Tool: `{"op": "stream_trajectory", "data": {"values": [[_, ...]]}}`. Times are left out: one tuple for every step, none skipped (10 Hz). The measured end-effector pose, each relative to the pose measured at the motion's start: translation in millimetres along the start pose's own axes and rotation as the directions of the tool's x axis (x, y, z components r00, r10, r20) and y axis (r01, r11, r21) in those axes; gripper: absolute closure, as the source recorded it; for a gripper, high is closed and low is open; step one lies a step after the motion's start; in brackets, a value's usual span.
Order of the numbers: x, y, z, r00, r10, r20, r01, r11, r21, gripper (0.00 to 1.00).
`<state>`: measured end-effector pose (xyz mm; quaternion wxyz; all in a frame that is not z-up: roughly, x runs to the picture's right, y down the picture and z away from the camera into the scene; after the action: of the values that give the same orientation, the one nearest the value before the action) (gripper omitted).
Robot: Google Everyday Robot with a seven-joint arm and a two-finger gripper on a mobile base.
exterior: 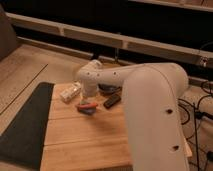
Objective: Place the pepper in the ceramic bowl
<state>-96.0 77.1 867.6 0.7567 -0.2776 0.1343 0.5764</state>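
Observation:
The pepper [86, 105], small and red-orange, lies on the wooden table [85, 142], resting against a blue-grey block [90, 110]. My gripper [88, 96] hangs from the white arm's wrist [91, 77] right above the pepper, mostly hidden by the wrist. A dark, rounded piece of the ceramic bowl [107, 90] shows just behind the arm, to the right of the gripper; most of it is hidden.
A dark brown bar [112, 100] lies right of the pepper. A pale tan packet [70, 93] lies to its left. A dark mat [25, 125] covers the floor left of the table. Cables [200, 112] hang at the right. My large white arm [155, 115] covers the table's right side.

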Motion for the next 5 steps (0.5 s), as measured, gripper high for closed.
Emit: {"op": "stream_trajectory", "data": {"values": [[2.6, 0.2, 5.7, 0.999, -0.035, -0.016, 0.035, 0.999, 0.000, 0.35], [4.0, 1.3, 10.2, 0.997, -0.077, -0.029, 0.077, 0.997, 0.000, 0.35], [3.7, 5.7, 14.1, 0.984, -0.173, -0.047, 0.173, 0.985, 0.005, 0.35], [2.0, 11.4, 11.6, 0.962, -0.268, -0.057, 0.269, 0.963, 0.014, 0.35], [2.1, 17.8, 8.2, 0.937, -0.344, -0.063, 0.345, 0.939, 0.009, 0.35]]}}
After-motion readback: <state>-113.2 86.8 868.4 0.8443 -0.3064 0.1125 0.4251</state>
